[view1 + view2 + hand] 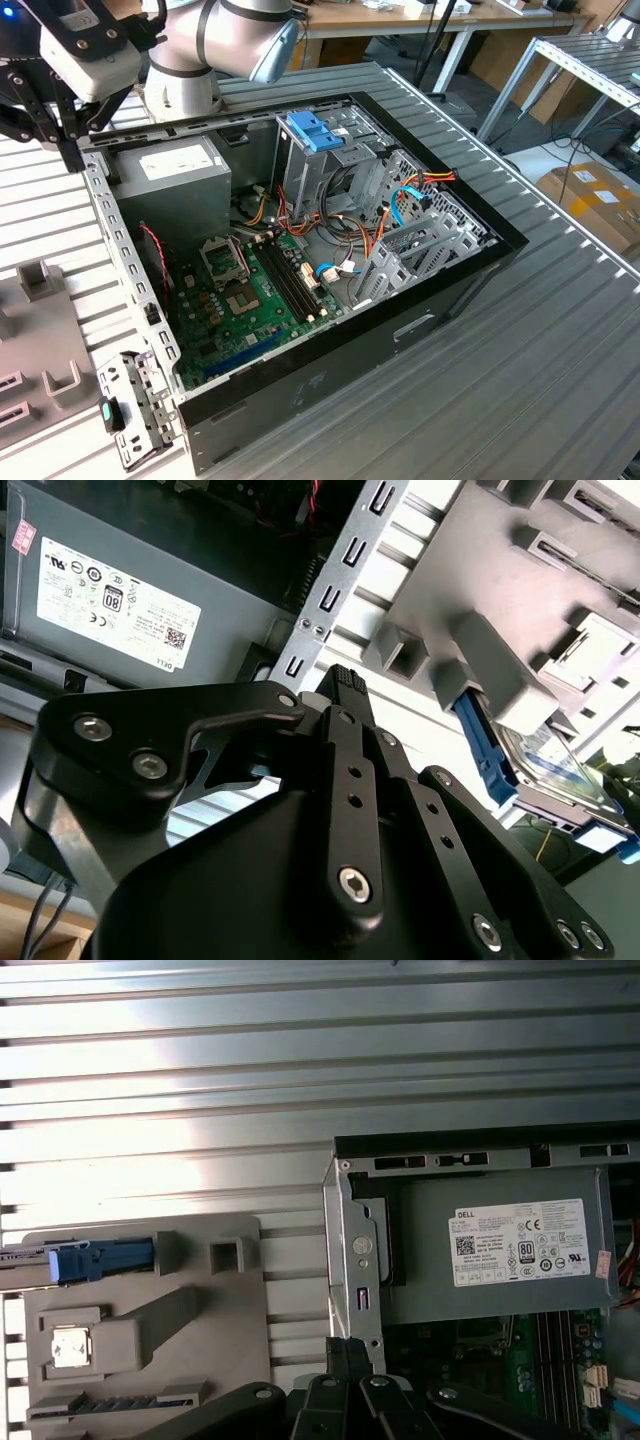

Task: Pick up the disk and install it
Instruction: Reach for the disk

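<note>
We find the power supply (170,185) in the computer case (330,385), at the exterior view's left of the drive cage (345,170); outside the case, the disk (545,770) lies on a fixture tray (500,570).

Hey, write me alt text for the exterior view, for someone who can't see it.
An open computer case lies on a ribbed metal table, its circuit board, cables and grey power supply box exposed. The robot's pincer hangs by the case's far corner on the exterior view's left.
</note>
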